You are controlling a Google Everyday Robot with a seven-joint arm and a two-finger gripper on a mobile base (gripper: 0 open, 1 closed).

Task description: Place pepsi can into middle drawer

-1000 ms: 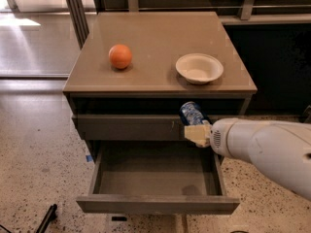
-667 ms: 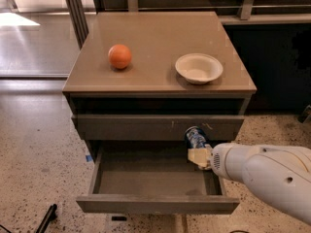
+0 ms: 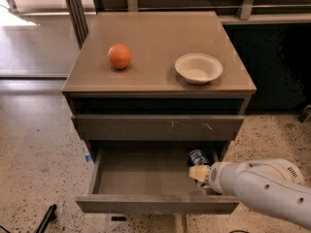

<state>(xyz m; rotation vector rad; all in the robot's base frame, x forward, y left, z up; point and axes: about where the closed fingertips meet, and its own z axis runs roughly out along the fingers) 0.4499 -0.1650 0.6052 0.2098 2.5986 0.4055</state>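
Here, with the orange [image 3: 119, 56] and the bowl [image 3: 198, 68] sitting on the counter [image 3: 155, 35], the pepsi can [image 3: 197, 156] hangs low at the right rear of the open middle drawer [image 3: 146, 181], clasped by the fingers [image 3: 198, 174] of the gripper [image 3: 198, 169], seemingly poised for release inside.

Pepsi can [image 3: 197, 156] half-hidden behind end effector [image 3: 198, 171]

Office-like room, speckled floor [image 3: 36, 149], claw [image 3: 198, 173] in middle drawer [image 3: 146, 204]

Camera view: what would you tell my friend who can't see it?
The robot's pincer reaches into the open middle drawer, holding a blue pepsi can. On the cabinet top sit an orange and a white bowl.
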